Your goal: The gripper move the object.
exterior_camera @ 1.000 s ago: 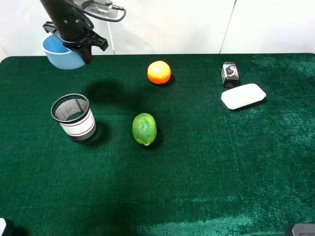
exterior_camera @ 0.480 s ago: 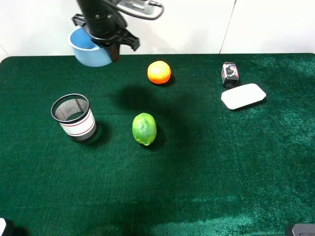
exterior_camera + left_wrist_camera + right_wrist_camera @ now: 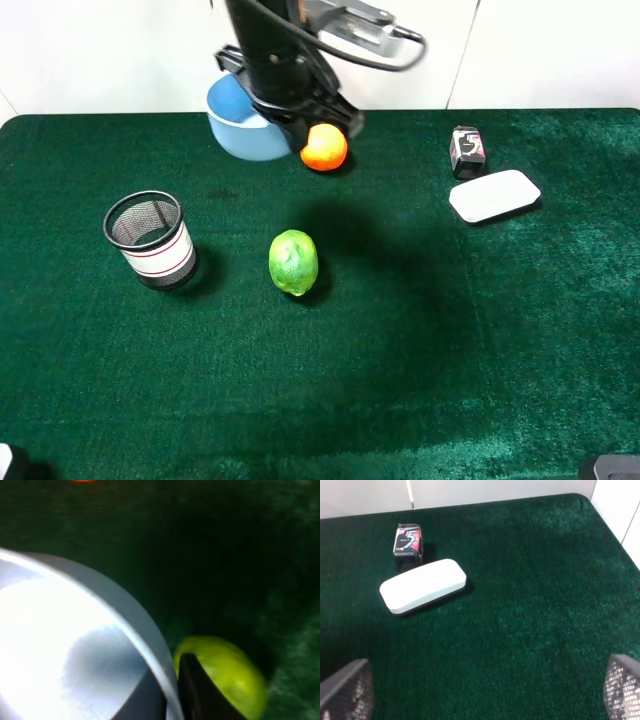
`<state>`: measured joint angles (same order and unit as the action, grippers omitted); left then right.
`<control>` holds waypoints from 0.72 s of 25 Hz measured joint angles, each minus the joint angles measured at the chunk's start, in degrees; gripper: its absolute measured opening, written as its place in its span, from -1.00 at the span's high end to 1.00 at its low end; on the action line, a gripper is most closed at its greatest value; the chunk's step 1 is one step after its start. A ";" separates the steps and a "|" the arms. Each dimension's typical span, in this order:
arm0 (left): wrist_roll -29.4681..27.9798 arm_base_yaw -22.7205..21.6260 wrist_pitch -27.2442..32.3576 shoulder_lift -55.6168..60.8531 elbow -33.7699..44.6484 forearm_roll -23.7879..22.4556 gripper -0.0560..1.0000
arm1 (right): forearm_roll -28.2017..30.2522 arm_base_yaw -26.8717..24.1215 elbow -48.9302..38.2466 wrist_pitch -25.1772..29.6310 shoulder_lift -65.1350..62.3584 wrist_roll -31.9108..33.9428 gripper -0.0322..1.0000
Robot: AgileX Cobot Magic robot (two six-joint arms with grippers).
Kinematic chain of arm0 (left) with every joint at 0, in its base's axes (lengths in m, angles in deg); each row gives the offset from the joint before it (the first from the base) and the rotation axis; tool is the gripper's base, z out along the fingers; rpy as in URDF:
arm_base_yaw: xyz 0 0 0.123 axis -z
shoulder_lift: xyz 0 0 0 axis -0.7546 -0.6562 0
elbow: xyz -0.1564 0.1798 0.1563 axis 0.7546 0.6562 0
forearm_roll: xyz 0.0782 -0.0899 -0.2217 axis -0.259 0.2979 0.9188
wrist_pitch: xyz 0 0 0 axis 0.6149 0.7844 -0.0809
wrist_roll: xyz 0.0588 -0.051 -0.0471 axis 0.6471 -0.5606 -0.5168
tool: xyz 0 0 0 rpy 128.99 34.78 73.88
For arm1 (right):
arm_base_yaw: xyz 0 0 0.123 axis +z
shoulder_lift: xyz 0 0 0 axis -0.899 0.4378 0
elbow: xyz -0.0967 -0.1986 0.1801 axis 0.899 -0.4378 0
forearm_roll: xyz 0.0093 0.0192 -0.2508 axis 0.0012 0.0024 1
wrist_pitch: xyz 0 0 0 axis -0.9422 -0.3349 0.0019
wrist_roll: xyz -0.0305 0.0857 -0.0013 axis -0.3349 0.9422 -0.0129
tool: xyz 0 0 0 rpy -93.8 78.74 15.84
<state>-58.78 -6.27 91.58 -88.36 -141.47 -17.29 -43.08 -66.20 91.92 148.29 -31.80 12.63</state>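
My left gripper [image 3: 285,117], a black arm end with cables, is shut on the rim of the light blue bowl [image 3: 238,135] and holds it in the air over the table's back edge, just left of an orange [image 3: 323,147]. In the left wrist view the bowl's pale inside [image 3: 60,645] fills the left. Its rim is pinched between the fingers of the gripper [image 3: 172,692], with a green lime [image 3: 230,675] below. My right gripper [image 3: 482,695] is open and empty; only its mesh-padded fingertips [image 3: 345,690] show.
A lime [image 3: 293,262] lies mid-table. A black mesh cup with a white band [image 3: 150,238] stands at the left. A flat white oblong dish [image 3: 494,195] [image 3: 422,586] and a small dark packet [image 3: 467,151] [image 3: 408,540] lie at the back right. The table is green felt.
My left arm has carried the blue bowl steadily to the right along the back edge, from the far left corner to beside the orange. Nothing else moved.
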 joint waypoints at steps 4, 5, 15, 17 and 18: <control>-1.46 3.93 -0.08 0.00 0.00 0.06 0.80 | 0.00 0.00 0.00 0.00 0.00 0.00 -0.40; -1.73 4.90 -0.28 0.00 0.00 0.18 0.80 | 0.00 0.00 0.00 0.00 0.00 0.00 -0.40; -3.95 12.27 -2.07 -0.69 -0.04 0.24 0.80 | 0.00 0.00 0.00 0.00 0.00 0.00 -0.40; -4.01 13.21 -2.36 -1.37 -0.06 0.24 0.80 | 0.00 0.00 0.00 0.00 0.00 0.00 -0.40; -4.01 13.73 -2.50 -1.73 -0.06 0.24 0.80 | 0.00 0.00 0.00 0.00 0.00 0.00 -0.40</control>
<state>-62.79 7.47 89.08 -90.09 -141.53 -17.05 -43.08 -66.20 91.92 148.29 -31.80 12.63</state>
